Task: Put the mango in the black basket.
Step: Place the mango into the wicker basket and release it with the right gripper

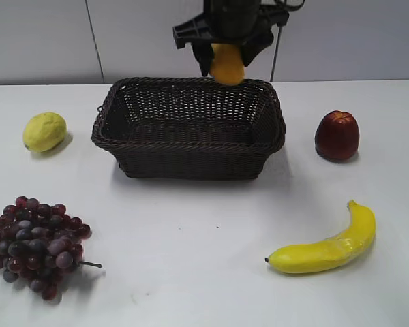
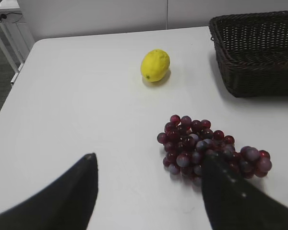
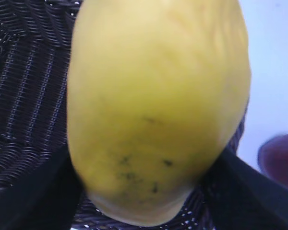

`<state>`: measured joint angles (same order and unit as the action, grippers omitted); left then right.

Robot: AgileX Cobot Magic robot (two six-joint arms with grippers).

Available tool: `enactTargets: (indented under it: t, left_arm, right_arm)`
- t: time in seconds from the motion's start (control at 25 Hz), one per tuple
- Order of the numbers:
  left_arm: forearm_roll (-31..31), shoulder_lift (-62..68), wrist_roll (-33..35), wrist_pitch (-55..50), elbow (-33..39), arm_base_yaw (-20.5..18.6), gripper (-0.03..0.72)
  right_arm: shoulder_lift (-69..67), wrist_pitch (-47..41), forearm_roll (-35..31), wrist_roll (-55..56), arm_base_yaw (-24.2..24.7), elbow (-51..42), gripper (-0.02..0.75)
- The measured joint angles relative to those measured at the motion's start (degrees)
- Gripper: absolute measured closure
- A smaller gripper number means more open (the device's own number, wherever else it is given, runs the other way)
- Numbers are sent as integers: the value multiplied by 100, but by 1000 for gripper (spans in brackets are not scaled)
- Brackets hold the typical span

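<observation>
The orange-yellow mango (image 1: 227,66) hangs in my right gripper (image 1: 225,58) above the far rim of the black basket (image 1: 188,146). In the right wrist view the mango (image 3: 156,105) fills the frame between the two dark fingers (image 3: 149,191), with the basket's weave (image 3: 24,86) below it. My left gripper (image 2: 149,191) is open and empty above the table, near the grapes; it does not show in the exterior view. The basket's corner (image 2: 259,52) shows at the upper right of the left wrist view.
A lemon (image 1: 44,131) lies left of the basket and also shows in the left wrist view (image 2: 155,65). Purple grapes (image 1: 34,246) sit at the front left (image 2: 211,146). A red apple (image 1: 337,135) stands right of the basket (image 3: 281,158). A banana (image 1: 327,246) lies front right.
</observation>
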<state>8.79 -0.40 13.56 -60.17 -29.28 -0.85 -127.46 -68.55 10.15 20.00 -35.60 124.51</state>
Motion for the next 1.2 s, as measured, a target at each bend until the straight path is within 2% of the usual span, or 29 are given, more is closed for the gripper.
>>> enactTargets:
  t: [0.32, 0.6, 0.64, 0.76, 1.2]
  left_arm:
    - [0, 0, 0, 0, 0, 0, 169]
    - [0, 0, 0, 0, 0, 0, 169]
    - [0, 0, 0, 0, 0, 0, 169]
    - [0, 0, 0, 0, 0, 0, 169]
    - [0, 0, 0, 0, 0, 0, 169]
  right_arm:
    - [-548, 405, -470, -532, 21, 0, 205]
    - [-684, 362, -941, -996, 21, -6, 205]
    - [-684, 358, -972, -1046, 21, -6, 197]
    - [-684, 321, -1015, -1106, 21, -6, 103]
    - [-665, -80, -1015, -1087, 87, 59, 100]
